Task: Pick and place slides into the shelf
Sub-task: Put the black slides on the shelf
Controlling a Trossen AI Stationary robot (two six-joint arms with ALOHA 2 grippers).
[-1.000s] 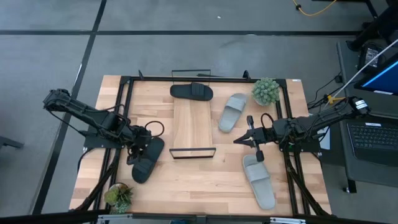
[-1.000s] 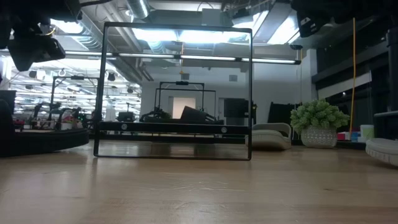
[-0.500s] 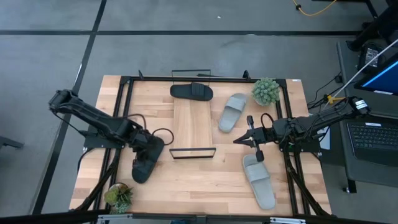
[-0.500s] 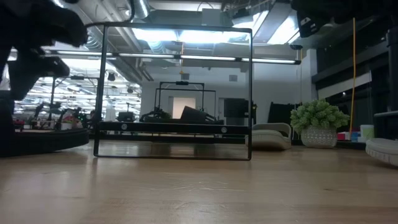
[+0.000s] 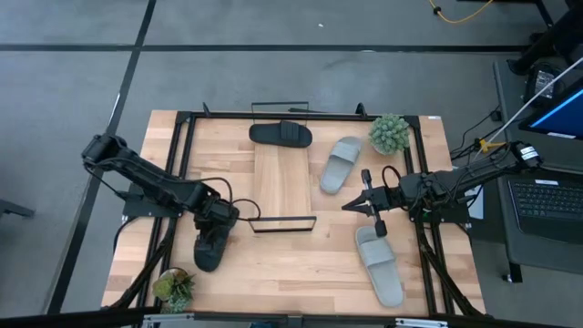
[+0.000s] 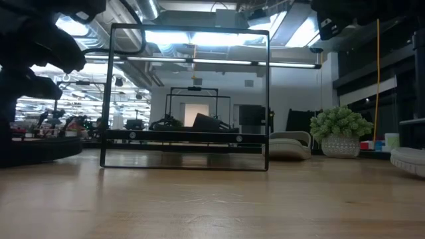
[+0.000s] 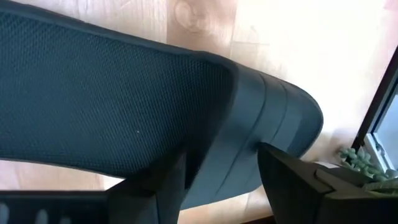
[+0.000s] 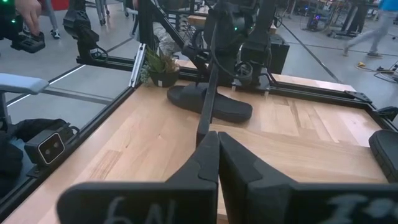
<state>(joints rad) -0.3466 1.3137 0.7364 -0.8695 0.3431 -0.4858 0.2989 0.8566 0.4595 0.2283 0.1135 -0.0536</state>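
My left gripper (image 5: 221,217) is low over a black slide (image 5: 210,243) lying on the table near the left edge. In the left wrist view the gripper (image 7: 217,158) is open and its fingers stand on either side of the slide's strap. My right gripper (image 5: 347,206) waits shut above the table, right of the shelf (image 5: 281,179). A second black slide (image 5: 281,134) lies across the shelf's far end. One grey slide (image 5: 340,164) lies right of the shelf. The other grey slide (image 5: 379,265) lies near the right near corner. My left gripper comes down on the black slide from above, its fingers (image 7: 283,177) straddling the strap beside the mesh-textured part (image 7: 93,99). Whether the fingers touch the slide, I cannot tell. The slide lies flat on the table.
A potted plant (image 5: 389,133) stands at the far right corner and a smaller one (image 5: 173,287) at the near left corner. The shelf's black wire frames rise at its near end (image 5: 282,221) and far end (image 5: 280,107). Bare wood lies between the shelf and the near edge.
My left gripper has come lower over the black slide; the arm has stretched out behind it.
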